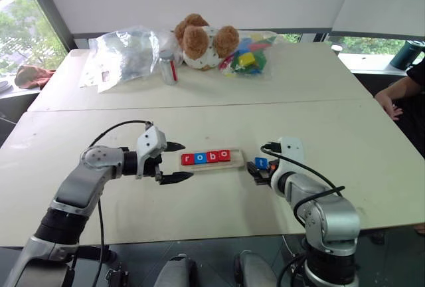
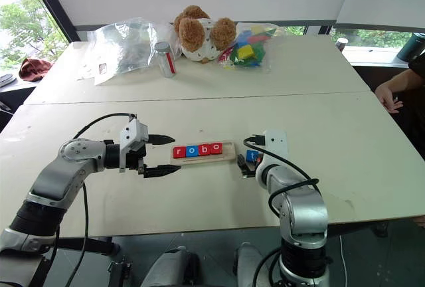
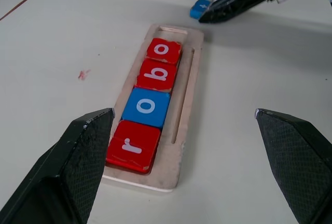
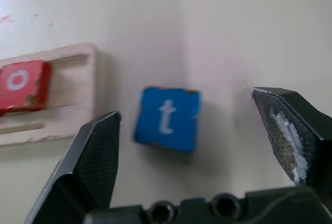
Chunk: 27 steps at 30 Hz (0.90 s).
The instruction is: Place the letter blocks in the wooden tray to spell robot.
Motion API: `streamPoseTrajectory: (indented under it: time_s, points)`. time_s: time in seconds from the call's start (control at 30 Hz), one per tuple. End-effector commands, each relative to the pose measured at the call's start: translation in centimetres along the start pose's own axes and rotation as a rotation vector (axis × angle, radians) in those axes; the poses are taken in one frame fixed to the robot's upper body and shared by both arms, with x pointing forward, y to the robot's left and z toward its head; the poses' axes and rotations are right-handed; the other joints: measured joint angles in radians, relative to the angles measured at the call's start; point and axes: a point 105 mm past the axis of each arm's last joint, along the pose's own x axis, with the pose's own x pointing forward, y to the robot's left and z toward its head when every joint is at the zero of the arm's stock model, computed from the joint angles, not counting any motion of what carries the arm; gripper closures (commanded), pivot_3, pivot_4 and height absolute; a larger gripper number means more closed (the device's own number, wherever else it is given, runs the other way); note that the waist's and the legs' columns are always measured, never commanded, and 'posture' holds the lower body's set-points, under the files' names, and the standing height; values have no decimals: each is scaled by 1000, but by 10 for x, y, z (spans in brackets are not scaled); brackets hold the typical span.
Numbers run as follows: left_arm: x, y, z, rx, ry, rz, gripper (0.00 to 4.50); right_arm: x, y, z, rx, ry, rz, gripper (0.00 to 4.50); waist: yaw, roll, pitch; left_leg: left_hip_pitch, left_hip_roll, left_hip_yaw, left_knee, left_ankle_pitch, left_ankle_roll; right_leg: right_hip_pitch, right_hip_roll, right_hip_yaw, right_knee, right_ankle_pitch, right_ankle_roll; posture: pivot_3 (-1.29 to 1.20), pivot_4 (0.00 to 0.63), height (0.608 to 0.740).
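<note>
- We are seeing the right gripper [image 4: 185, 130] with its fingers spread wide, one on each side of the blue t block [image 4: 167, 119], and neither finger is touching it.
- The t block is lying flat on the table [image 1: 199, 117], letter up, just beside the right end of the wooden tray [image 1: 211, 161] and outside it.
- We are seeing the left gripper [image 1: 174, 162] with its fingers [image 3: 78, 167] also spread wide and holding nothing, pointing at the left end of the tray from just beside it.
- The tray is lying flat on the near part of the table, between the two grippers, with its long side running left to right.
- Four letter blocks are sitting in the tray's groove, side by side and touching: a red r [image 3: 132, 146], a blue o [image 3: 147, 107], a red b [image 3: 156, 74] and a red o [image 3: 164, 51].
- The slot at the tray's right end, nearest the t block, is standing bare.
- Further out, at the far side of the table, a brown teddy bear [image 1: 202, 40] is sitting, with a bag of coloured toy pieces [image 1: 247, 56] just beside it on the right.
- A small can [image 1: 169, 67] is standing to the left of the bear, next to a crumpled clear plastic bag [image 1: 123, 56].
- At the right edge, a person's hand [image 1: 387, 103] is resting at the table's side.
</note>
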Motion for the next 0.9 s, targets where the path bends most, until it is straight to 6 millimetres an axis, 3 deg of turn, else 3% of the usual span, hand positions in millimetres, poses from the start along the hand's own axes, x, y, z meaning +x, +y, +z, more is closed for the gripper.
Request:
streamPoseTrajectory:
  time_s: [0.03,0.2,0.27,0.37,0.53,0.9]
  points:
    - [-13,11,5,41,0,37,0,-17,-6,32,-79,-129,40,29,-1,0,0,0,0,0,0,0,0,0,0,0,0,0,0,0,150,740]
    - [-21,15,-3,38,36,25,0,-29,3,48,-280,-217,432,29,-2,-1,1,0,1,0,-1,-1,1,0,1,-2,-2,0,0,0,150,740]
    - [-23,18,-7,41,52,22,0,-36,2,37,-449,-216,634,29,2,-1,1,0,1,0,-1,-1,2,1,1,-2,-4,0,0,0,150,740]
    - [-25,23,-8,51,65,22,0,-36,-17,17,-645,-165,834,29,1,-3,2,0,0,0,0,-3,5,4,2,-3,-6,0,1,0,150,740]
    - [-30,27,-7,62,76,31,0,0,-43,18,-780,-161,877,29,-7,-5,4,1,0,3,3,-3,5,4,1,-1,-4,0,1,0,150,740]
    - [-28,17,-3,41,57,63,0,28,-40,14,-727,-172,944,29,3,-4,4,-1,1,3,2,-3,5,1,-2,0,-4,0,1,0,150,740]
